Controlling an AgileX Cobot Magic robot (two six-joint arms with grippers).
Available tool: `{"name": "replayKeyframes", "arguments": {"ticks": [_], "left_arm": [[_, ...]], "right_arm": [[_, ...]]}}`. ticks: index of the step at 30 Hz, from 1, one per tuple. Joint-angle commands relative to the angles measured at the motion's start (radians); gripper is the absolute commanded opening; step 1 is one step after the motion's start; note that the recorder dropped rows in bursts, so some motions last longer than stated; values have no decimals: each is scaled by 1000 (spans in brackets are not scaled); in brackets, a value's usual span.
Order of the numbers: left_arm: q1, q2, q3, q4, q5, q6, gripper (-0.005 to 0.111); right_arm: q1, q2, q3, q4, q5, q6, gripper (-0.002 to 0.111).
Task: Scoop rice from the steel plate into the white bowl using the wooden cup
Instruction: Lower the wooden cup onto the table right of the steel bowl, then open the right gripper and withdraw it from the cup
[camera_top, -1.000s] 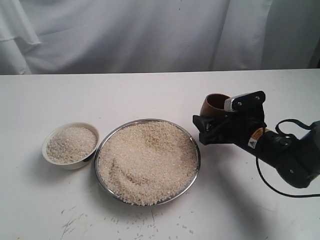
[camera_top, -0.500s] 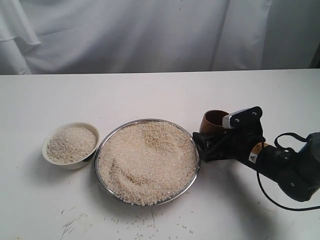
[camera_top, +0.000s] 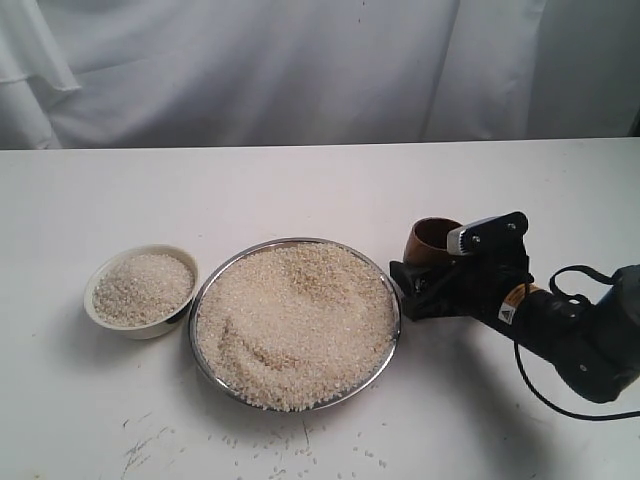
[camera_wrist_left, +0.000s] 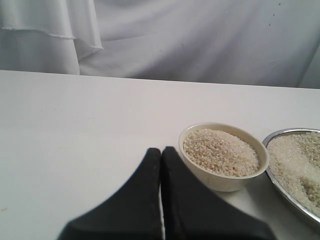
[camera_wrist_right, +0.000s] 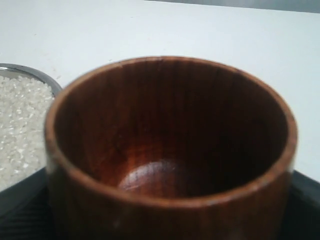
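Exterior: the right gripper (camera_top: 425, 280) clamps the cup (camera_top: 432, 238) upright, just beside the plate (camera_top: 300, 405), toward the table's right edge.
Left wrist: the left gripper (camera_wrist_left: 161, 165) is closed and empty, near the bowl (camera_wrist_left: 220, 180).
Right wrist: the cup is empty. Tilt its mouth toward the rice (camera_wrist_right: 20, 125) and enter shallow.

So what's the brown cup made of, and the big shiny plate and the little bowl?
The wooden cup looks like glossy reddish wood; streaky grain shows inside. The steel plate looks like polished metal, its thin rim shining silver. The white bowl seems glazed ceramic: smooth, cream, thick-rimmed; could be plastic.
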Motion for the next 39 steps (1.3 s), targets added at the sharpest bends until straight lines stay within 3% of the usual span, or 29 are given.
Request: {"name": "replayKeyframes", "arguments": {"ticks": [1,5,10,13,16,21,26,39], "left_arm": [[-2,-5,5,-1,-6,-3,0],[-2,-5,5,-1,-6,-3,0],[-2,-5,5,-1,-6,-3,0],[-2,-5,5,-1,-6,-3,0],[-2,-5,5,-1,-6,-3,0],[-2,-5,5,-1,-6,-3,0],[-2,-5,5,-1,-6,-3,0],[-2,-5,5,-1,-6,-3,0]], "right_arm": [[-3,-4,4,31,-39,-10,0],[-3,-4,4,104,-31,-10,0],[-3,-4,2,-6,-40,-10,4],[-3,-4,1,-6,-35,-8,26],[-3,-4,1,-6,-34,-10,60],[-3,-4,1,-6,-34,-20,82],[-3,-4,1,-6,-36,-22,89],[-3,-107,1,-8,-90,-99,89]]}}
